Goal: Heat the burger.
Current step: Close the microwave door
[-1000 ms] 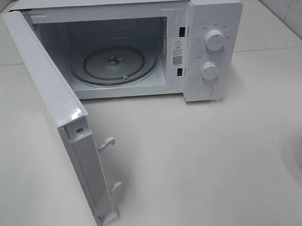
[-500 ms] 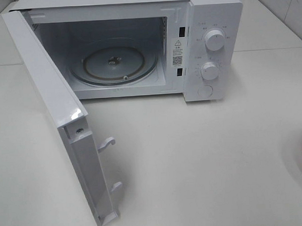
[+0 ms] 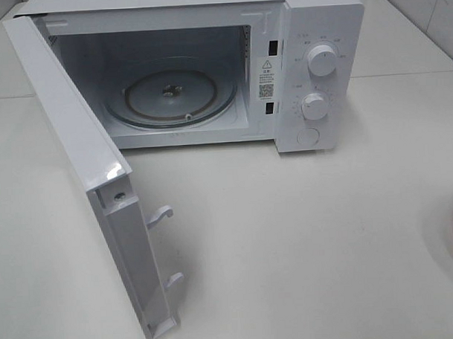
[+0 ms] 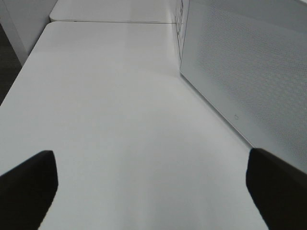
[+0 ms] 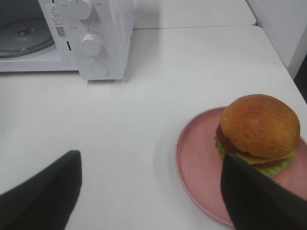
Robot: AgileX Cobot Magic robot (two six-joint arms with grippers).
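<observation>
Microwave (image 3: 312, 70): white, stood at the far side of the bench (image 3: 303, 234), door (image 3: 85, 167) swung fully open to the left, glass turntable (image 3: 172, 97) bare inside. Burger (image 5: 259, 132): sat on a pink plate (image 5: 199, 163) at the right of the bench, well apart from the microwave. Right tool (image 5: 151, 194): jaws wide, holding nothing, hung near the plate. Left tool (image 4: 151, 184): jaws wide, holding nothing, beside the door's outer face.

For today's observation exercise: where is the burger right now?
The burger sits on the pink plate on the white table, right of the open microwave; the right gripper hovers open before it.
</observation>
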